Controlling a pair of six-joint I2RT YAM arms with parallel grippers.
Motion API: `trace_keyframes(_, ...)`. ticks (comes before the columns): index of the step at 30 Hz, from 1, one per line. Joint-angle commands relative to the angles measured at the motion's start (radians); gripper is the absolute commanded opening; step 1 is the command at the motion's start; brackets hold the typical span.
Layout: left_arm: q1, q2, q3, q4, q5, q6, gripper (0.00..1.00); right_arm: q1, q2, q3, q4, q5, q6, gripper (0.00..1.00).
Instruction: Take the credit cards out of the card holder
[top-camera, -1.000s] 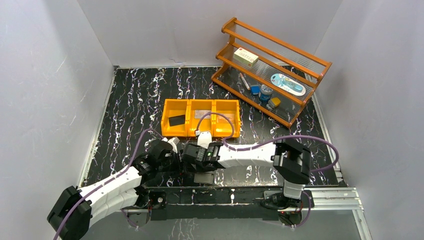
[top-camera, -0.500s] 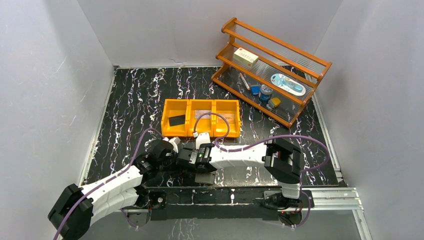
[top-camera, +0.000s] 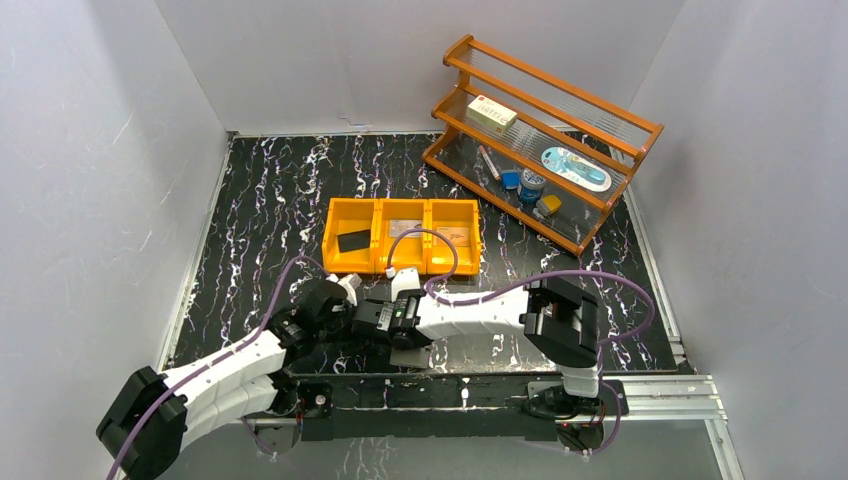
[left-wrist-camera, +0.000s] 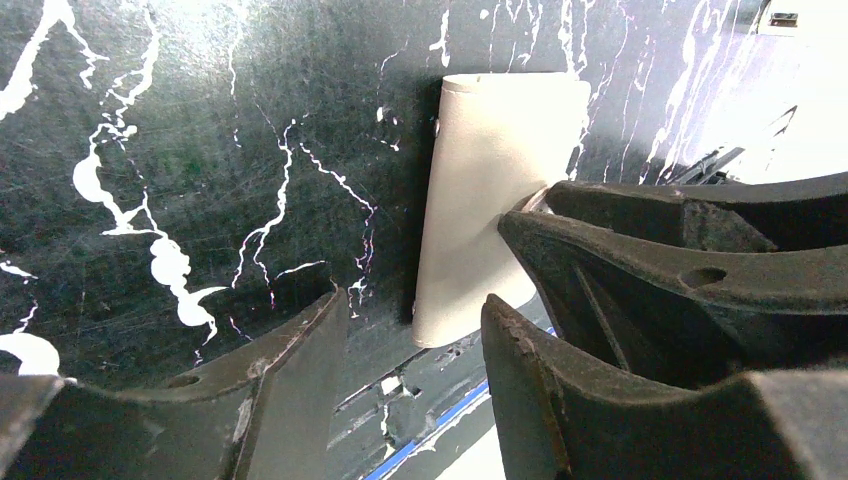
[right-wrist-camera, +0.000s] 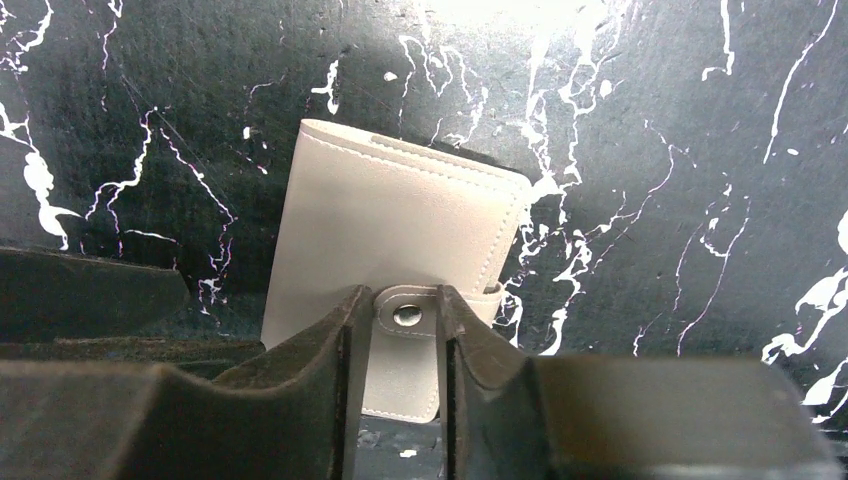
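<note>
**Both grippers crowd a shut card holder at the table's near edge**

On the left, the left gripper (left-wrist-camera: 413, 305) hangs low over the black marbled table (top-camera: 270, 200). Its fingers are spread and there's nothing between them. The card holder (right-wrist-camera: 390, 230) sits just past its tips, pale grey and lying flat, close to the near edge. It's folded closed with the snap tab done up across its side.

Right beside it is the right gripper (right-wrist-camera: 407, 300), reaching in from the other arm. Its fingers stand narrowly apart, one on either side of that snap tab, with the stud showing in the gap. I can't tell from here whether they actually squeeze the tab or only flank it.

Further back, mid-table, there's the orange bin (top-camera: 328, 238) with three compartments. The credit cards (top-camera: 353, 241) show up in it: a black one in the left compartment and a pale grey one in the middle. What's in the right compartment is too faint to call.

Far right, at the back, a wooden rack (top-camera: 560, 90) stands at an angle.
</note>
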Motion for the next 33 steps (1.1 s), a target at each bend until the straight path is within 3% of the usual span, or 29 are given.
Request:
trace_keyframes(1,0.000,0.029,0.001,-0.064,-0.005,0.034,0.51,0.013,0.005,-0.030,-0.037,0.008,0.041,0.32)
trace_keyframes(10,-0.002,0.049,0.008,-0.064,0.002,0.046,0.51,0.012,-0.058,-0.107,0.056,0.003,0.047,0.06)
trace_keyframes(22,-0.002,0.029,0.004,-0.081,-0.009,0.046,0.52,-0.081,-0.342,-0.318,0.458,-0.136,-0.078,0.09)
trace_keyframes(33,-0.003,0.025,0.035,-0.101,-0.021,0.062,0.54,-0.176,-0.540,-0.625,0.558,-0.212,0.041,0.16)
